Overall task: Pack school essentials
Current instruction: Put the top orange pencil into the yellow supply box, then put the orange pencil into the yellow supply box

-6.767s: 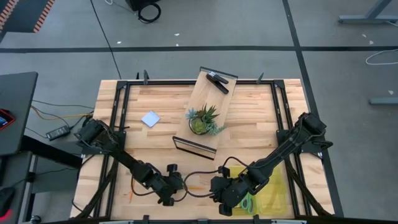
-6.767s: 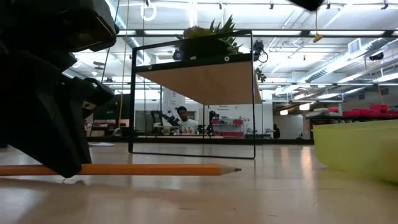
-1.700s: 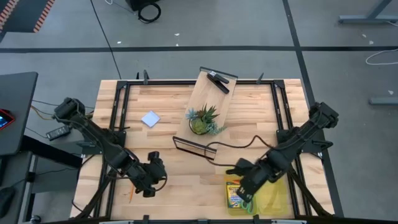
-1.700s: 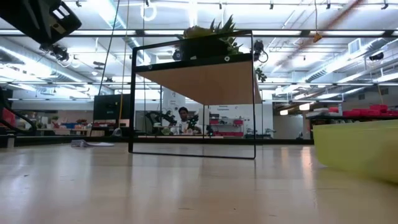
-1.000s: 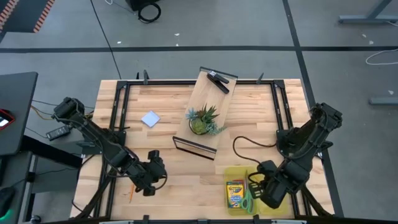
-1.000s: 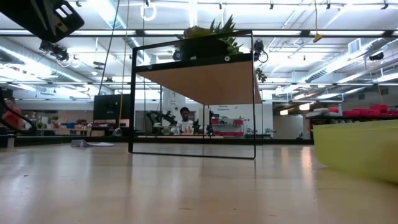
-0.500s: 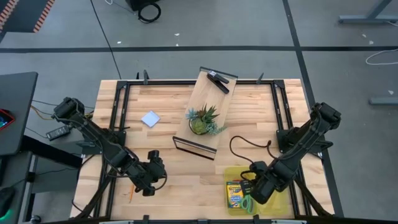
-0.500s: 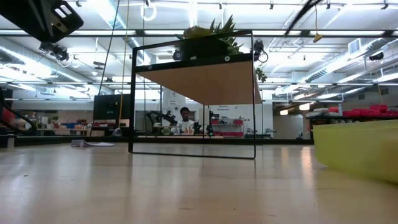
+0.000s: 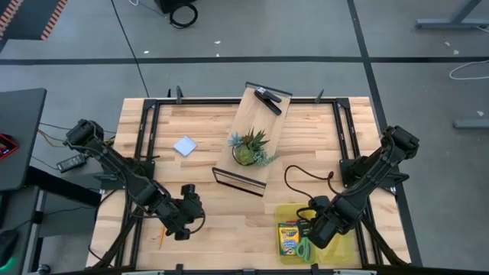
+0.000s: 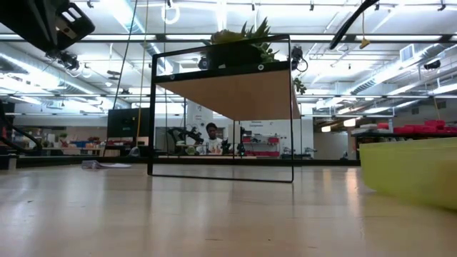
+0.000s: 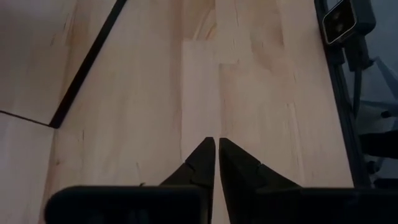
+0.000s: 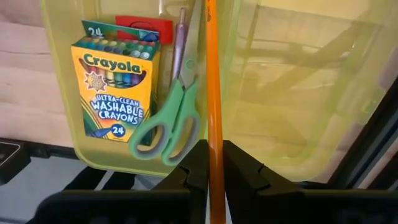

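Note:
An open yellow-green case [image 9: 345,246] lies at the table's near right. The crayon box [image 12: 115,86] and the green-handled scissors [image 12: 166,124] lie flat in one half of it. My right gripper [image 12: 214,146] hovers over the case [image 12: 292,93], shut on an orange pencil [image 12: 211,68]. My left gripper [image 11: 216,146] is shut and touches nothing; it hangs above bare wood at the near left [image 9: 187,215]. A second orange pencil [image 9: 162,237] lies on the table beside it. The pale pad [image 9: 184,145] lies flat at the far left. My right gripper pinches the orange pencil between its two fingers [image 12: 198,155], coming from above and pointing down. The pencil's shaft [image 12: 212,134] runs along the fingers and sticks out well past their tips over the case. Whether its far end [image 12: 210,7] touches the case cannot be seen.
A tilted wooden shelf in a black frame [image 9: 252,137] stands mid-table with the spiky potted plant [image 9: 250,147] and a black clip-like object [image 9: 267,99] on it. Black rails [image 9: 147,137] run along the table's sides. A cable [image 9: 306,174] loops near the right arm.
My right gripper, still shut on the pencil, has shifted toward the table's right over the case.

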Robot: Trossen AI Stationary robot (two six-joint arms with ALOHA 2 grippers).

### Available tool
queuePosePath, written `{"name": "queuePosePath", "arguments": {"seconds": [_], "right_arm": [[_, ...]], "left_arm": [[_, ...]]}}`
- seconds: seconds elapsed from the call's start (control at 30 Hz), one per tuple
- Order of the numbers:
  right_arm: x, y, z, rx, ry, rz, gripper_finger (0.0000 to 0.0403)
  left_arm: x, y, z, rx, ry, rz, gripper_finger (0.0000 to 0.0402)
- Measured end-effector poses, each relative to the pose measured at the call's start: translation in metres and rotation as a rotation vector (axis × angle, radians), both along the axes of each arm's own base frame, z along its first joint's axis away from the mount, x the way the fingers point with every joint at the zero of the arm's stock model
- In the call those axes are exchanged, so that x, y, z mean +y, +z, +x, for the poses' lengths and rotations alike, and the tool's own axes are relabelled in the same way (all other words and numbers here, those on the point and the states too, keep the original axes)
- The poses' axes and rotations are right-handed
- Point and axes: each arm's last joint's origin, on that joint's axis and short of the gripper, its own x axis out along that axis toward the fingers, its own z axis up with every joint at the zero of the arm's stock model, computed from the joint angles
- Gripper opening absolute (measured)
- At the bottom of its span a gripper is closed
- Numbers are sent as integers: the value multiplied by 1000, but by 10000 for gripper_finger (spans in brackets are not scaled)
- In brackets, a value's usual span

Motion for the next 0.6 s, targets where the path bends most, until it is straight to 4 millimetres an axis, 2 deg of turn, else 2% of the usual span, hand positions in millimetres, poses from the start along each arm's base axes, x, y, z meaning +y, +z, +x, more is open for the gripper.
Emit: {"name": "queuePosePath", "arguments": {"seconds": [0.33,0.6], "right_arm": [[-1,0,0,0,4,-14,47],[-3,1,8,-31,-16,16,102]], "left_arm": [[0,-1,-1,13,-5,4,28],[0,-1,-1,13,-6,6,22]]}}
